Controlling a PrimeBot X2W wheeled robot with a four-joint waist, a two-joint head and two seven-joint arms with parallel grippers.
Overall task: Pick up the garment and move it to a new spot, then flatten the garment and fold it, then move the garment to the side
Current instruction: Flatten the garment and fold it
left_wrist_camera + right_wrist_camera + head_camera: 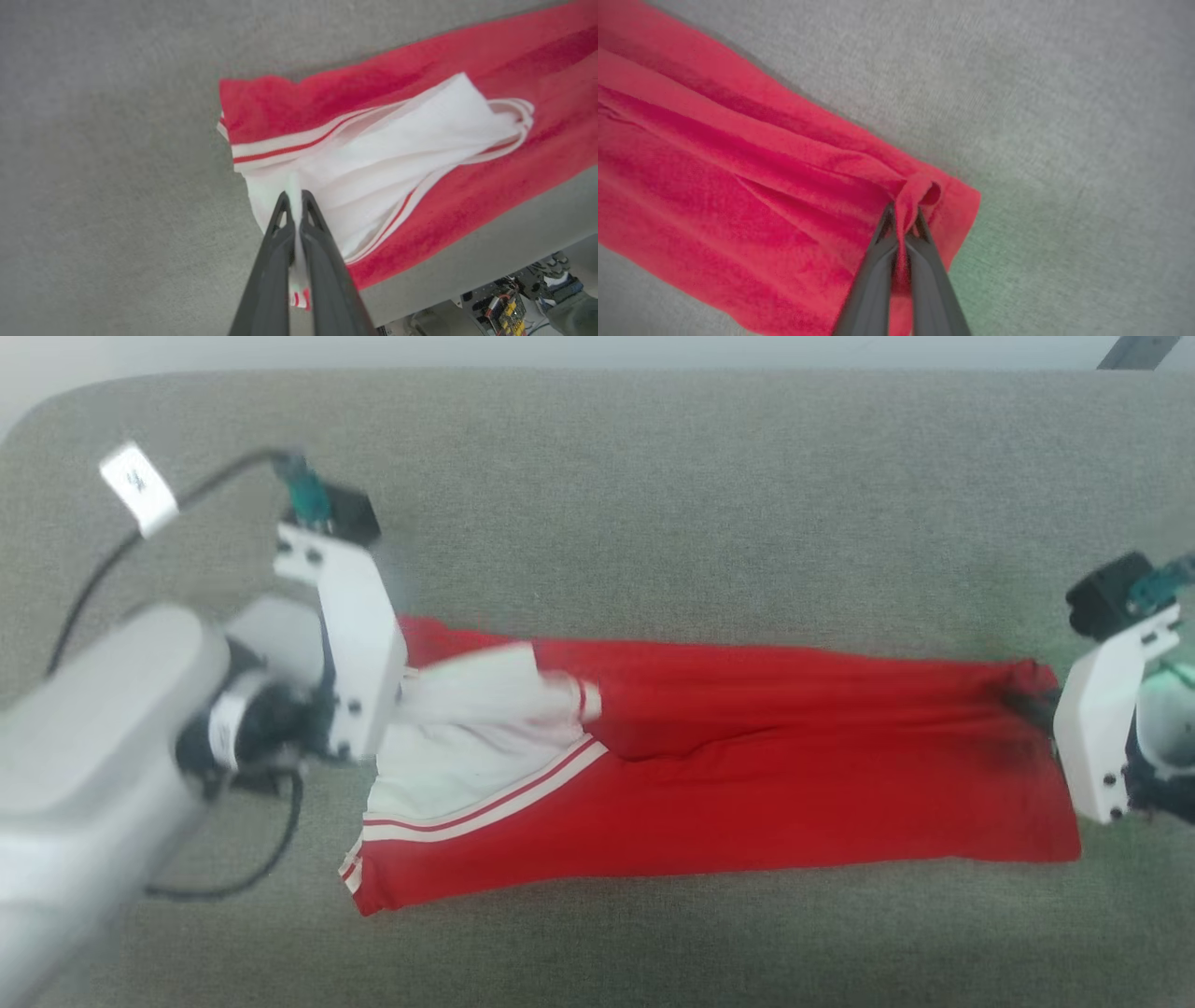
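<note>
Head view: the garment [747, 756] lies stretched from nine to three o'clock across the grey desk [653, 476]. The left tool [397, 702] and right tool [1032, 705] pinch opposite ends, probably to pull it taut for flattening. The cable tag [138, 490] is too blurred to read.

Left wrist view: jaws clamped on white sleeve cloth.

Right wrist view: jaws clamped on a bunched red hem.
</note>
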